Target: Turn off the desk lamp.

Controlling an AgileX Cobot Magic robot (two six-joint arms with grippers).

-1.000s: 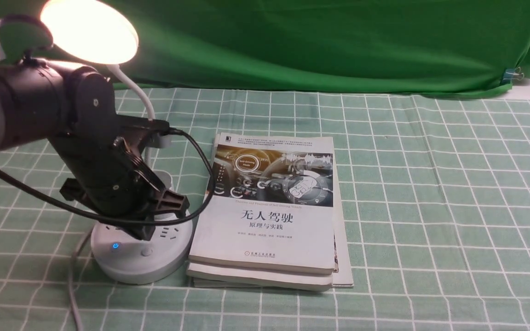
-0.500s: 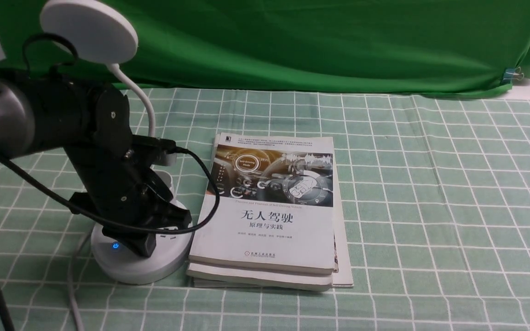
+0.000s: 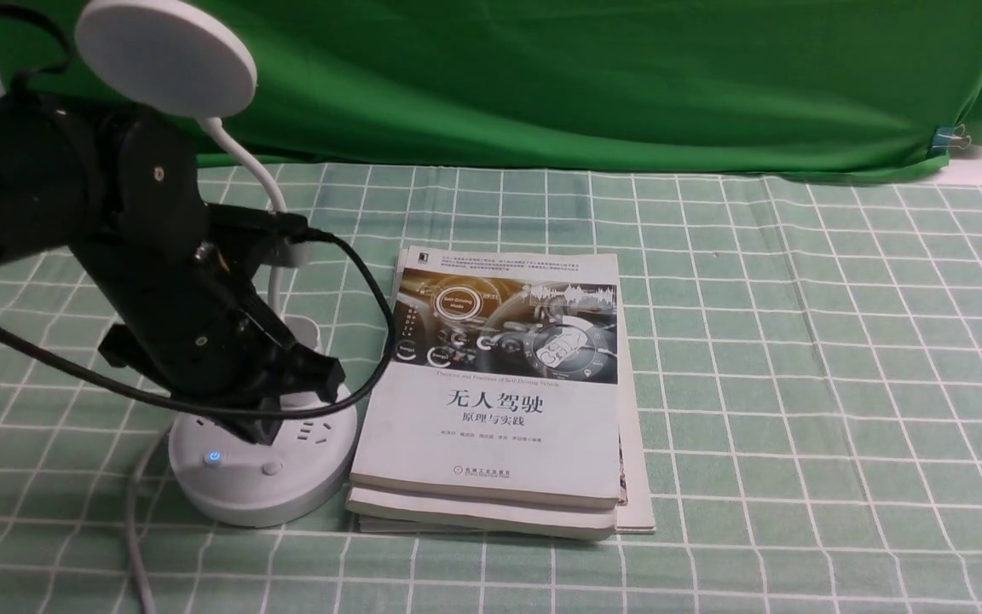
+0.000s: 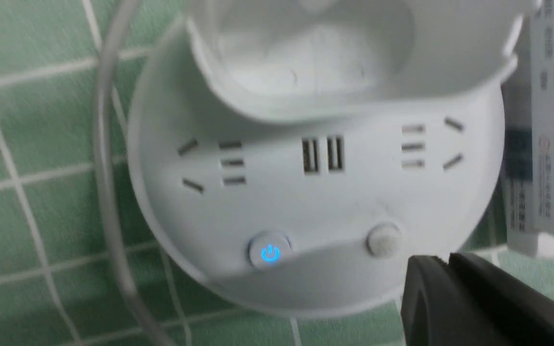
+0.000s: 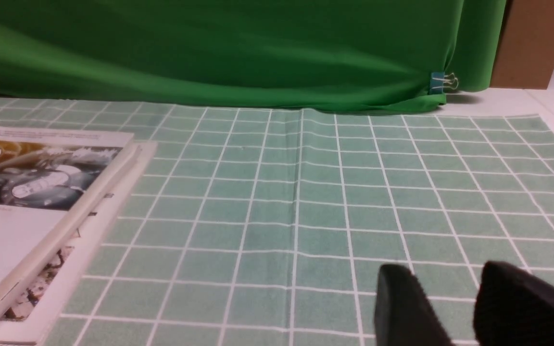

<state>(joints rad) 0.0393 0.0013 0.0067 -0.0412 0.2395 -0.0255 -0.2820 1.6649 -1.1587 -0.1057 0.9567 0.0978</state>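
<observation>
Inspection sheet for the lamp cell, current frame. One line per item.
Surface: green checked tablecloth, flat, one faint crease.
Job's things: desk lamp, head unlit; base shows a blue power light lit and a plain button.
Clutter: stack of books against the base's right side.
Grippers: left gripper shut, over the base near the plain button, contact unclear; right gripper open, holding nothing.
Cables: black cable loops off the left arm over the books' edge; lamp cord runs off the base.
Surroundings: green backdrop, binder clip.
</observation>
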